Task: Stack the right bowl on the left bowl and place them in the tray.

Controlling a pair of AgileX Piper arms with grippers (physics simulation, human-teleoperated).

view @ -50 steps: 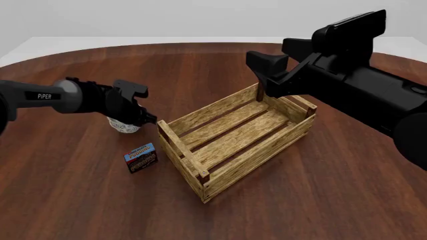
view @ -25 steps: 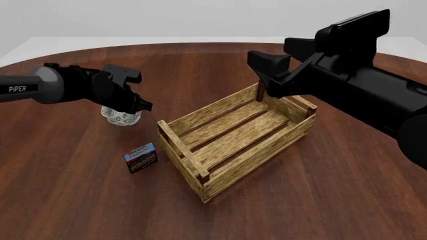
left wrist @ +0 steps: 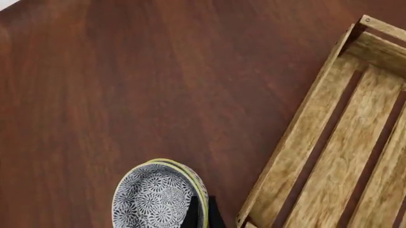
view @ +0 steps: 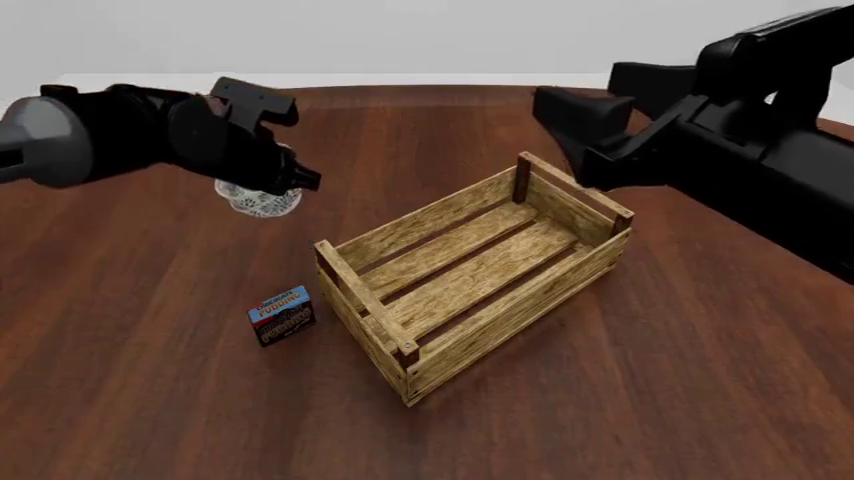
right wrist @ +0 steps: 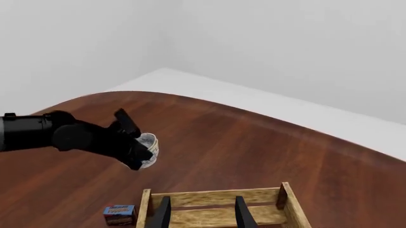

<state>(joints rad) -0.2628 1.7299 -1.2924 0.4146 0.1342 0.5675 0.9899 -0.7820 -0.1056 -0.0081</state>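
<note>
Stacked speckled bowls [view: 262,198] lifted clear of the tabletop's far-left part, pinched at the rim by the left gripper [view: 274,180] — rigid, light, probably slick glaze; rim hold thin. Tray [view: 470,276] at centre. Right gripper [right wrist: 201,212] above it, fingers apart — empty.

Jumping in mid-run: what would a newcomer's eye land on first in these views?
First, the tray, a big slatted wooden crate at the table's centre with nothing in it. Next, the left gripper to its far left, holding the stacked bowls by the rim, apparently clear of the table. Last, the right gripper, jaws apart and holding nothing, above the tray's far right side; a small blue-and-red box lies left of the tray.
</note>
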